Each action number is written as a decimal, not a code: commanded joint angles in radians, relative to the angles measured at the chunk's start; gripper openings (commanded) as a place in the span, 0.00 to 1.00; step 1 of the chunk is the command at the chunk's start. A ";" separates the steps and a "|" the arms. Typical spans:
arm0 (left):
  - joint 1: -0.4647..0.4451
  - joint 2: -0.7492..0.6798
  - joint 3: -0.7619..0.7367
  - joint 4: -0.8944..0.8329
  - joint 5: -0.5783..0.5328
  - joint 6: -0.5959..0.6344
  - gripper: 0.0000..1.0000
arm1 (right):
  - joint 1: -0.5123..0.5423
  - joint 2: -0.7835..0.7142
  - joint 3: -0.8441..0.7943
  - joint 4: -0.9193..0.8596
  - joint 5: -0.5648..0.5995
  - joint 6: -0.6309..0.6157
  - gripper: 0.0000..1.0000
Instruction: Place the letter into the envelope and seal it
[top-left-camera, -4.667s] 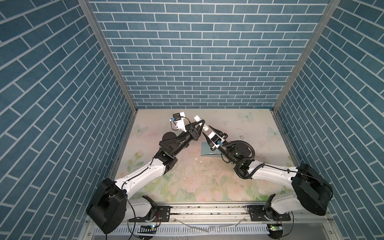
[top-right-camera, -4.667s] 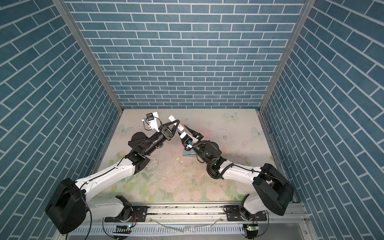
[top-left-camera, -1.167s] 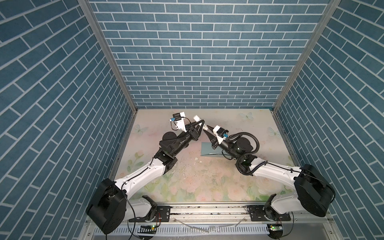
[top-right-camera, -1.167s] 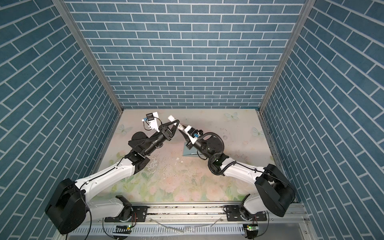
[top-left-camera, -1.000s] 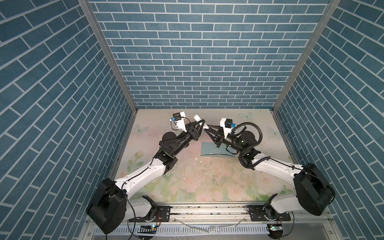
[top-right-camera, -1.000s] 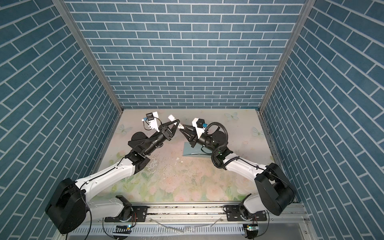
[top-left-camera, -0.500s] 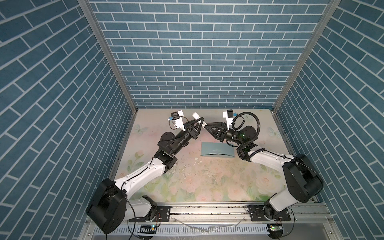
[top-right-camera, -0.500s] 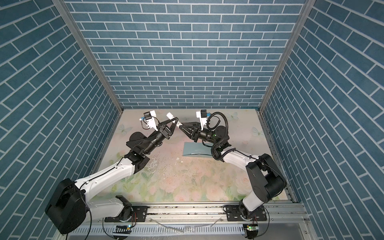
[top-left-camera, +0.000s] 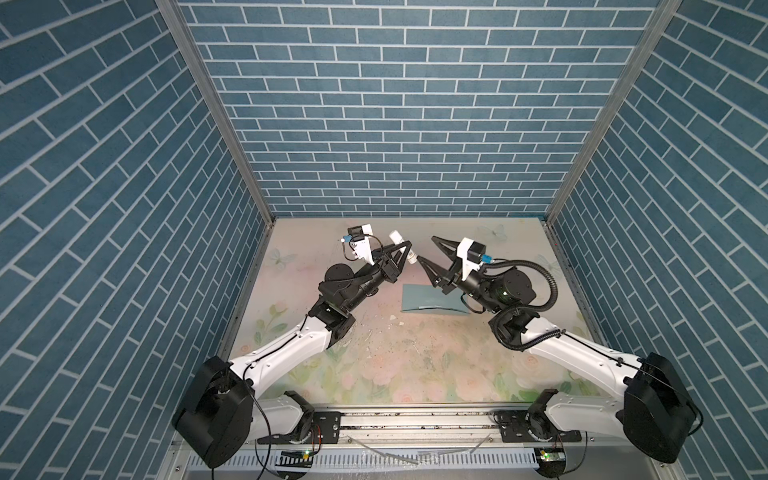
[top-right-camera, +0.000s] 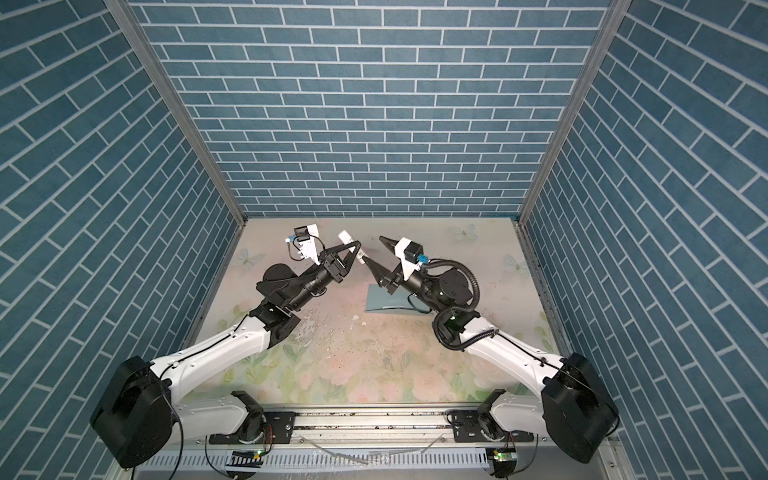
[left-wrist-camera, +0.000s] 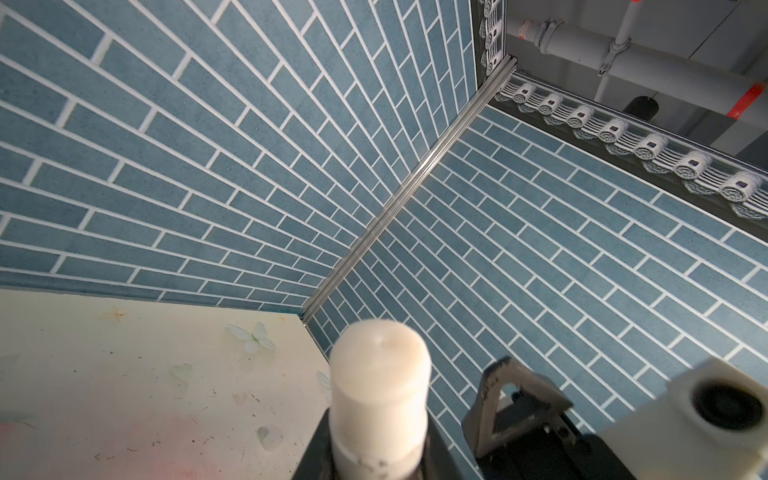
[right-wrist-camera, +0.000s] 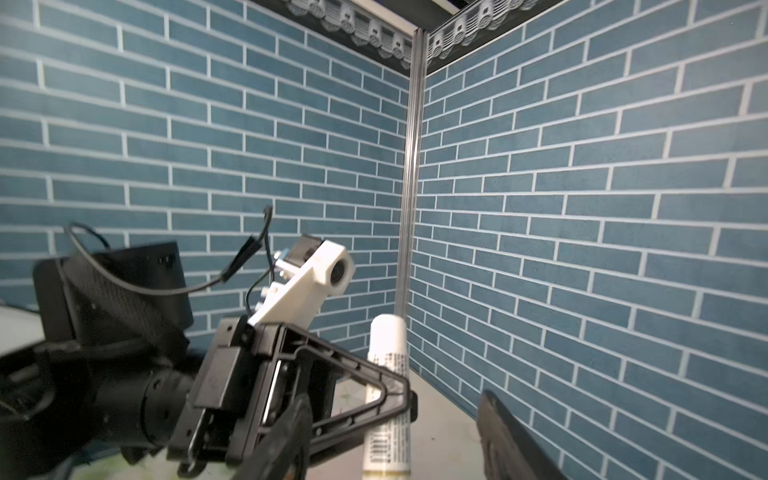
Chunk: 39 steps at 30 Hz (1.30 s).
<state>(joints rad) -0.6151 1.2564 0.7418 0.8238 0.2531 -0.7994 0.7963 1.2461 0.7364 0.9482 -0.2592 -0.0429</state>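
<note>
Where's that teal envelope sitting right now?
In both top views the envelope lies on the floral table near its middle, its right end partly hidden under the arm of the right gripper.

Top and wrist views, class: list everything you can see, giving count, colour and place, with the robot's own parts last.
envelope: one, teal, flat on the table, right of centre
glue stick: one, white, held above the table's far half
scraps: several, whitish, scattered on the table before the envelope
letter: none in view
table: one, pale floral, under everything
walls: three, blue brick, around the table
left gripper: one, black, shut on the glue stick
right gripper: one, black, open and empty, facing the left gripper
</note>
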 joint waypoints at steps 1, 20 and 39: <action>-0.003 -0.004 0.000 0.013 0.011 0.005 0.00 | 0.054 0.025 -0.047 0.010 0.184 -0.362 0.62; -0.003 -0.005 -0.002 0.012 0.010 0.006 0.00 | 0.166 0.183 -0.012 0.204 0.397 -0.539 0.28; -0.003 -0.006 -0.007 0.022 0.028 0.030 0.00 | -0.077 0.101 0.104 0.054 -0.045 0.383 0.00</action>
<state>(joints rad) -0.6140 1.2564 0.7422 0.8482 0.2455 -0.7944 0.8169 1.3804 0.7464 0.9684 -0.1680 -0.0895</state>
